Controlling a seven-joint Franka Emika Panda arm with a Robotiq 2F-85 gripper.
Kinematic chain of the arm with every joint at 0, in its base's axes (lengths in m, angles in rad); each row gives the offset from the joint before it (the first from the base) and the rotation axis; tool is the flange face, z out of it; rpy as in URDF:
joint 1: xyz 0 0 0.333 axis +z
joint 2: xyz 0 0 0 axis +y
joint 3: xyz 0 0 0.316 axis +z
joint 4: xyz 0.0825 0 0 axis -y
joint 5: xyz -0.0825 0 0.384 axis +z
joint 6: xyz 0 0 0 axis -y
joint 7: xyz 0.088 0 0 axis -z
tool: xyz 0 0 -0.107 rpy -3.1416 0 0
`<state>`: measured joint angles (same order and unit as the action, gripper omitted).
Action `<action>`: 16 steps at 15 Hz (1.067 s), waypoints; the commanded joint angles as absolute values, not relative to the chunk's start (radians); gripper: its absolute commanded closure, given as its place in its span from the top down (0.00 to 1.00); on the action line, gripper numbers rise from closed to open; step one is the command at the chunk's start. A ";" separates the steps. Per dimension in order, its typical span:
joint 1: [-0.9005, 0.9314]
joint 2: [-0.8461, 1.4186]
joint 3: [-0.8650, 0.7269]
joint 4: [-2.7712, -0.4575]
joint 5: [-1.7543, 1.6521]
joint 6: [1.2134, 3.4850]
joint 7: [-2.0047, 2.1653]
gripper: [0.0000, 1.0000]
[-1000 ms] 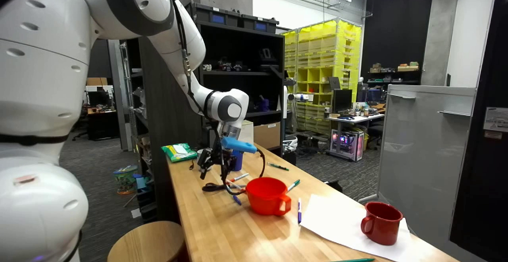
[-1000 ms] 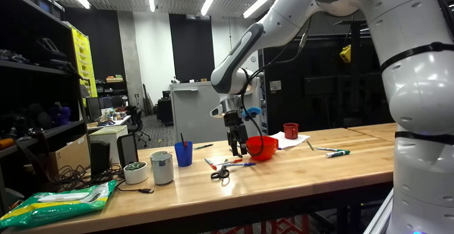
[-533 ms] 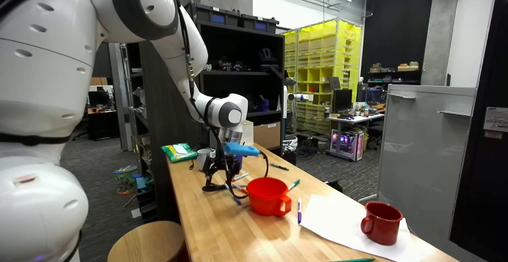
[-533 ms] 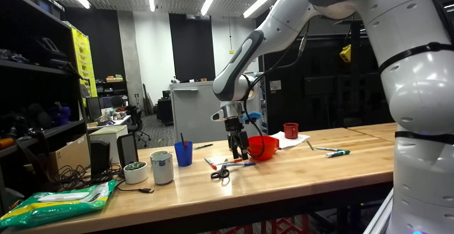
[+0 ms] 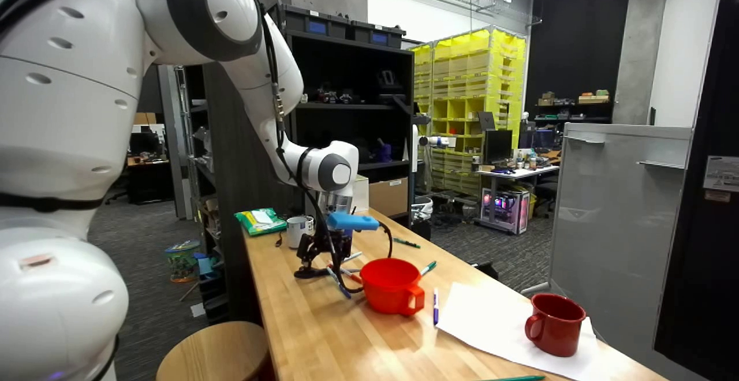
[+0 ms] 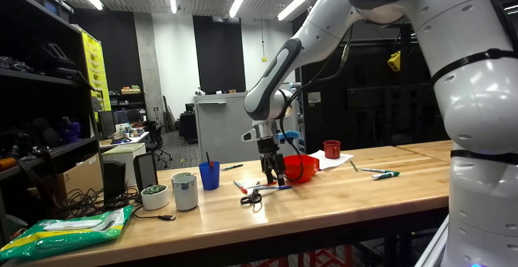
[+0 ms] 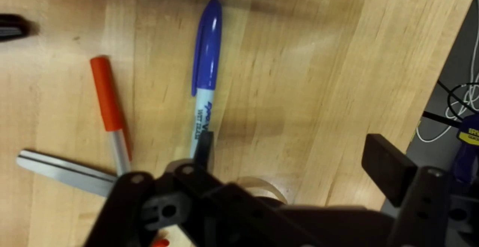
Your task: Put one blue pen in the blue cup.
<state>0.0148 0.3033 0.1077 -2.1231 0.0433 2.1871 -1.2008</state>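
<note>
A blue pen [image 7: 208, 52] with a white barrel lies on the table in the wrist view; it also shows in both exterior views [image 5: 342, 286] [image 6: 283, 187]. Another blue pen [image 5: 436, 307] lies beside the white paper. The blue cup [image 6: 209, 177] stands upright with a dark, red-marked stick in it; in an exterior view it is mostly hidden behind the gripper. My gripper [image 7: 293, 150] is open and empty, low over the table. Its left finger overlaps the near pen's barrel in the wrist view, with the pen outside the gap. The gripper also shows in an exterior view [image 6: 276, 181].
Scissors [image 6: 251, 197] and red pens [image 7: 106, 93] lie close to the gripper. A wide red cup [image 5: 391, 286] stands beside it. A red mug [image 5: 555, 326] stands on white paper. A grey-white cup [image 6: 185, 194] and a plant pot [image 6: 155, 198] stand near the blue cup.
My gripper has moved down close to the table beside the pens and scissors. It stays open. The pens and cups show no clear movement.
</note>
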 commanded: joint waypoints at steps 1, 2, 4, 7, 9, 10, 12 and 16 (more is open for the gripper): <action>0.019 0.316 0.104 -2.136 -0.003 2.252 -1.153 1.00; 0.021 0.323 0.102 -2.136 -0.019 2.270 -1.141 1.00; 0.019 0.339 0.103 -2.132 -0.037 2.295 -1.125 1.00; 0.016 0.359 0.104 -2.124 -0.053 2.314 -1.107 1.00; 0.015 0.367 0.103 -2.121 -0.062 2.325 -1.095 1.00; 0.014 0.368 0.103 -2.121 -0.066 2.327 -1.092 0.75; 0.011 0.367 0.105 -2.120 -0.061 2.330 -1.091 0.68; 0.007 0.352 0.111 -2.123 -0.048 2.336 -1.089 0.34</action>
<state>0.0144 0.3635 0.1023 -2.1184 -0.0404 2.3216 -1.1086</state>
